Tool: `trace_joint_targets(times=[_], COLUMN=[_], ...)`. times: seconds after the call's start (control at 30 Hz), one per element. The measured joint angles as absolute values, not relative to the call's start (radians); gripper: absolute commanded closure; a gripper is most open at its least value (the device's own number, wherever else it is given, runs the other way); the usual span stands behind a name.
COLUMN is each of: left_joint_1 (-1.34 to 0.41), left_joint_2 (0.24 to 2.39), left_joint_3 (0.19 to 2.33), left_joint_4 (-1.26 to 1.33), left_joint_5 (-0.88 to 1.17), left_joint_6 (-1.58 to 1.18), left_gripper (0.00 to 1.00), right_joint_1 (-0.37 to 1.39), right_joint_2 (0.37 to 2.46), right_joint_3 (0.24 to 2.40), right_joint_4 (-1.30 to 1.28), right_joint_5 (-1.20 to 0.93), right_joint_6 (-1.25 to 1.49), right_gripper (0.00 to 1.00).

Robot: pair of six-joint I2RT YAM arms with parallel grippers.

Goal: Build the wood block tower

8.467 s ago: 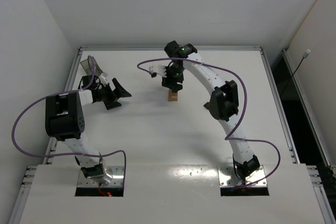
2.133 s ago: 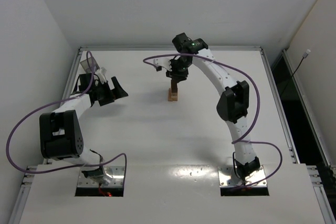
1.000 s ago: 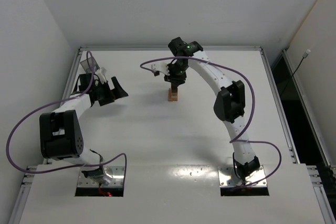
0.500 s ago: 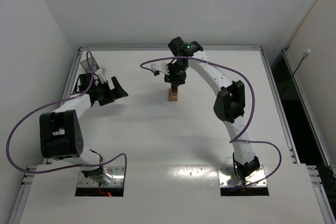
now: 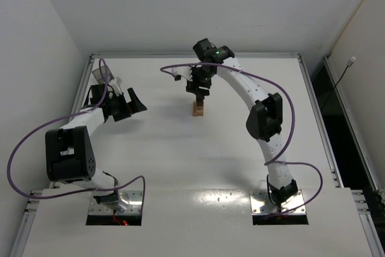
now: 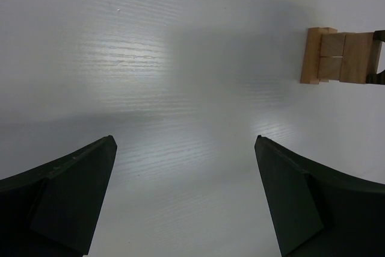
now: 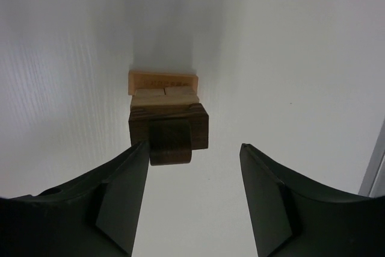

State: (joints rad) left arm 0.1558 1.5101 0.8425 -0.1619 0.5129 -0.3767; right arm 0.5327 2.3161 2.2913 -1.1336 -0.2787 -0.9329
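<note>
Light tan and dark brown wood make up the tower [image 5: 198, 109], a narrow stack standing on the white surface [image 5: 180, 167], past its middle toward the far edge. From the right wrist camera we look down on it. A flat tan base [image 7: 162, 81] lies at the bottom, with two tan blocks [image 7: 150, 95] side by side on it. A dark brown piece [image 7: 180, 126] sits on top, with a darker rounded part at its front. From the left wrist camera we see the same stack sideways at the picture's right edge. Its tan layers are squarely lined up and its dark top is cut off by the frame.

The right hand [image 5: 200, 90] hangs directly over the tower, pointing down. Its two fingers are about half open and hold nothing. In the wrist view one fingertip [image 7: 132, 167] overlaps a corner of the dark brown piece; we cannot tell whether they touch.

The left hand [image 5: 135, 102] is well apart from the tower, over the left side of the surface, and is turned toward the stack. Its fingers are spread wide, and it holds nothing. Just behind the left arm, near the far left corner, sits a small dark translucent tray [image 5: 101, 75].
</note>
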Motion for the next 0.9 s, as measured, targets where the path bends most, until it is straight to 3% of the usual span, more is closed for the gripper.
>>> trace_joint_targets(times=[0.23, 0.47, 0.7, 0.9], left_joint_1=[0.155, 0.127, 0.104, 0.093], left_joint_2=[1.506, 1.471, 1.465, 1.451], left_joint_3=[0.837, 0.827, 0.827, 0.827], left_joint_4=[-0.156, -0.187, -0.232, -0.24], left_joint_5=[0.511, 0.466, 0.396, 0.353], left_joint_6=[-0.373, -0.319, -0.268, -0.24], left_gripper=[0.0, 0.0, 0.0, 0.0], right_joint_1=[0.502, 0.305, 0.036, -0.031], right_joint_2=[2.082, 1.651, 1.617, 1.549], right_joint_3=[2.234, 1.82, 1.371, 1.138], right_joint_4=[-1.028, -0.806, -0.733, -0.683], right_joint_5=[-0.348, -0.31, -0.295, -0.3], right_joint_6=[-0.783, -0.504, -0.309, -0.227], right_gripper=[0.39, 0.39, 0.39, 0.39])
